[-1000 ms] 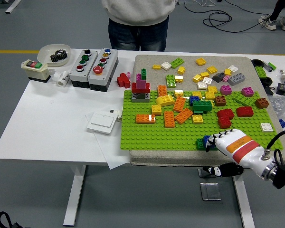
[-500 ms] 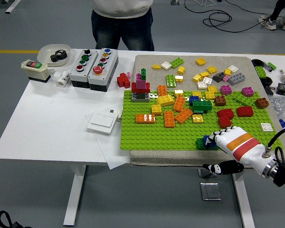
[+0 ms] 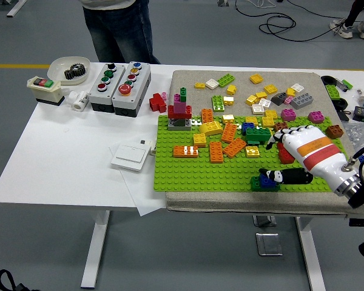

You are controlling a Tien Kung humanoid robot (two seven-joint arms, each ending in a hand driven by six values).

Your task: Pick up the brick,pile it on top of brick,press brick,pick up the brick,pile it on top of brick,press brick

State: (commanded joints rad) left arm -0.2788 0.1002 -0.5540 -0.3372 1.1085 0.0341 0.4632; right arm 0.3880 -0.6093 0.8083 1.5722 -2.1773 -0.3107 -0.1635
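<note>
The right hand [image 3: 291, 151] hovers over the green baseplate [image 3: 188, 173] at about four o'clock, fingers spread and loosely curved, gripping nothing. Its thumb lies just beside, perhaps touching, the small blue-and-green brick stack [image 3: 264, 180] near the plate's front edge. Red bricks [image 3: 286, 155] sit partly hidden under the palm. A person [image 3: 118, 27] stands at eleven o'clock.

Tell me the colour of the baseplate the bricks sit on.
Lime green; the baseplate shows clearly in the head view.
</note>
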